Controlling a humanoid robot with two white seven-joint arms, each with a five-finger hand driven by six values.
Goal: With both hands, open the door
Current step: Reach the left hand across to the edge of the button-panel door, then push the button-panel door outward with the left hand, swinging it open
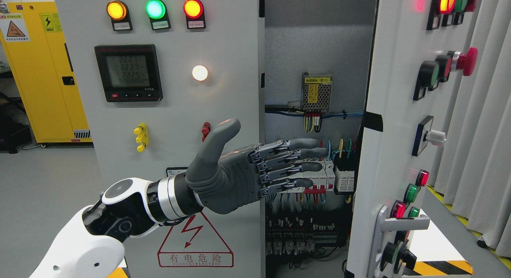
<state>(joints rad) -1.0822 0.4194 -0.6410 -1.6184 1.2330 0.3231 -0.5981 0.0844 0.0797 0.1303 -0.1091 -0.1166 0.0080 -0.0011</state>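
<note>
The left hand point(239, 170) sits at the centre of the frame, its arm entering from the lower left. Its four fingers point(295, 154) are stretched out straight and held together, thumb raised — released, grasping nothing. The fingertips reach past the edge of the left cabinet door point(167, 110) into the gap (whether they touch that edge cannot be told). The right cabinet door point(383, 110) stands swung open at the right of the frame, edge-on, its silver handle point(399, 224) at the lower right. Between the doors the interior shows — a power supply point(316, 92) in the upper middle and circuit breakers point(339, 178) just behind the fingertips. A yellow cabinet point(44, 70) stands at the upper left.
</note>
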